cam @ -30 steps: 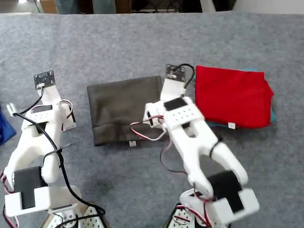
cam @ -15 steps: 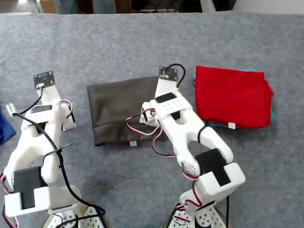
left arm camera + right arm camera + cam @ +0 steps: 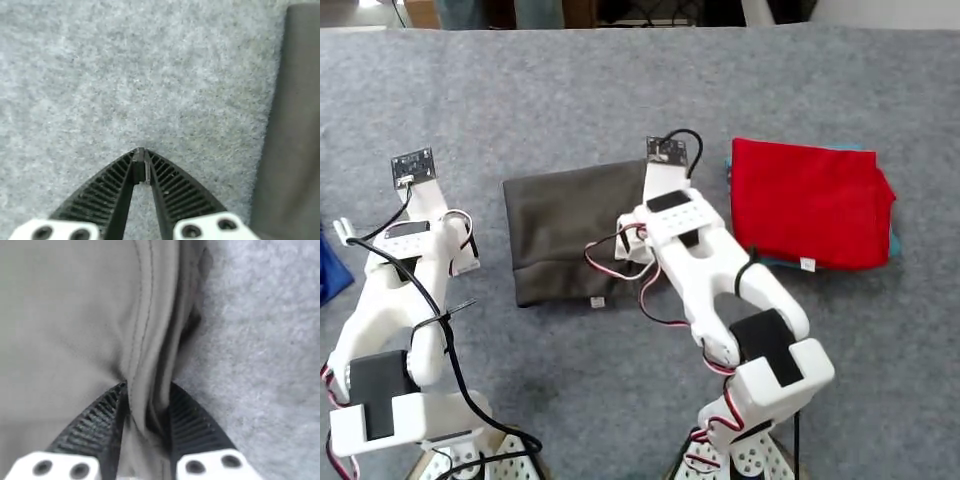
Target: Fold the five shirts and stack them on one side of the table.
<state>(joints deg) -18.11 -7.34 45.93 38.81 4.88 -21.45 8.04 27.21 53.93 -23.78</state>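
Shirts are found in three places on the grey felt tabletop [image 3: 620, 90]. A dark grey shirt [image 3: 570, 230], folded to a nearly square packet, is laid flat at the middle, between the two arms. Its slightly longer side is run across the tabletop, and it is turned a little, so that its far edge climbs toward the right arm [image 3: 705, 265]. A folded band is seen along its near edge, where a small white tag [image 3: 599, 301] is sewn. The edge of this shirt nearest the right arm is gathered into a ridge. In the right wrist view that ridge is pinched by the right hand [image 3: 147, 387], whose two fingers are closed onto the cloth from either side; bare tabletop is seen just beside the ridge.

A red shirt [image 3: 810, 205] is folded and laid to the right, its long axis likewise across the tabletop, with a second tag [image 3: 807, 264] at its near edge. It is stacked on a teal shirt [image 3: 775, 262], of which thin slivers are shown at the edges.

The left hand [image 3: 140, 155] is held at bare tabletop just beside the other edge of the dark grey shirt, apart from it. Its fingers are pressed together at the tips with nothing between them. A blue shirt [image 3: 328, 272] is cut off by the picture's border near the left arm [image 3: 400, 280].
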